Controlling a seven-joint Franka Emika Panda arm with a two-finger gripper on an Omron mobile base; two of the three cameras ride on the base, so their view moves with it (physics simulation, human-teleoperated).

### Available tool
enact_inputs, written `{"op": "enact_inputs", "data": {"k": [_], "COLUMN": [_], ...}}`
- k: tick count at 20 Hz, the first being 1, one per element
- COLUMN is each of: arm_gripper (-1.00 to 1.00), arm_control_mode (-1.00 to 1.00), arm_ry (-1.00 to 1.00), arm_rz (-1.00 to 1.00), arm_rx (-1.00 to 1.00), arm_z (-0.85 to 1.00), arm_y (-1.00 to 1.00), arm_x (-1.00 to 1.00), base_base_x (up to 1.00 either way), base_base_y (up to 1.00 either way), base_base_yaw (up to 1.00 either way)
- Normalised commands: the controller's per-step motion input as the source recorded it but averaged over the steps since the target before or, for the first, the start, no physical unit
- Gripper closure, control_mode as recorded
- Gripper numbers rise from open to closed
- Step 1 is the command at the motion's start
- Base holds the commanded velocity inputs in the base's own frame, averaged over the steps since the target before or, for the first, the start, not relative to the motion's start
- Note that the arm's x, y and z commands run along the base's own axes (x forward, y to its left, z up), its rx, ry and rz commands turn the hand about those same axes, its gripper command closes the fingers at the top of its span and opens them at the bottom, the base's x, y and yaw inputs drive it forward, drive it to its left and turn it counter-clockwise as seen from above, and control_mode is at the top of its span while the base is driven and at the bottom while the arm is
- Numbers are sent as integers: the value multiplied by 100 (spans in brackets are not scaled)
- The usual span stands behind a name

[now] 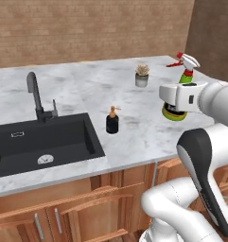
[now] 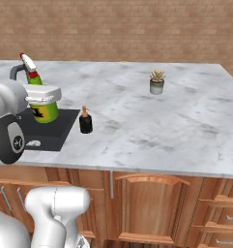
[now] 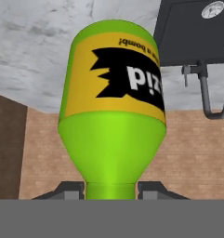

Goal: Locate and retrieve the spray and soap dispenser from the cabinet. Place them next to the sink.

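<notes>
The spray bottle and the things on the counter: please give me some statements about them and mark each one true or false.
1. The tool is shut on the neck of the green spray bottle. True.
2. The black soap dispenser stands on the marble counter, to the right of the sink. True.
3. The soap dispenser lies on its side inside the basin. False: it stands upright on the counter, outside the basin.
4. A small potted plant stands on the counter, apart from the soap dispenser. True.
5. The spray bottle has a blue nozzle. False: the nozzle is red, on a white trigger head.
6. The faucet is white. False: it is black.
</notes>
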Motion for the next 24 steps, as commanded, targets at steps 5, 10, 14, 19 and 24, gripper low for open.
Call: {"op": "enact_inputs", "data": {"k": [5,10,14,19,24], "arm_gripper": [100,100,100,100,100], "arm_control_mode": [100,100,100,100,100], "arm_ry": [0,0,0,0,0], "arm_rz": [0,0,0,0,0], "arm_rx": [0,0,0,0,0], "arm_z": [0,0,0,0,0], "arm_y": [0,0,0,0,0], "arm_x": [0,0,0,0,0], "base_base_x": [32,32,31,30,27], "base_base_y": [2,16,32,32,32], "base_base_yaw": [-3,-5,-7,-7,-6]}}
